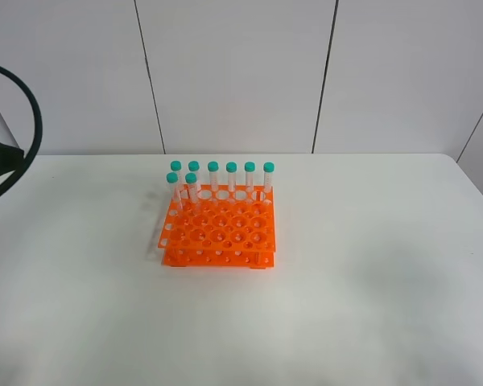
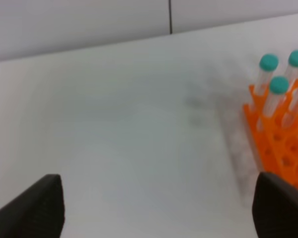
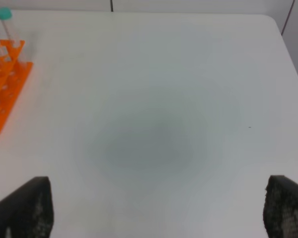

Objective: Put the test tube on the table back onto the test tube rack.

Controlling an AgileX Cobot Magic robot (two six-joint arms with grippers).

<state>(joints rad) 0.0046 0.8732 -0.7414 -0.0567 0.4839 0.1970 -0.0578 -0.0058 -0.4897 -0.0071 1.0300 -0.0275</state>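
Nearest, the left claw [image 2: 158, 201] was seen with its two fingers [image 2: 35, 208] spread wide and nothing held between them. The right claw [image 3: 159, 201] was likewise found wide open and empty. Under both, only bare table [image 1: 370, 322] was shown. No tube lying flat could be found in any view, from the near edge up to the far edge, so its direction from either claw and its long axis could not be told.

Farther back, left of the middle of the table, the rack [image 1: 217, 237] was placed square to the edges. Eight capped tubes [image 1: 213, 166] were counted upright in it: six along its far row and two just in front, at its far left corner. The task's tube was judged to be either standing among these already or lying out of view.

The left claw was judged the nearer to the rack, whose corner appeared close beside it
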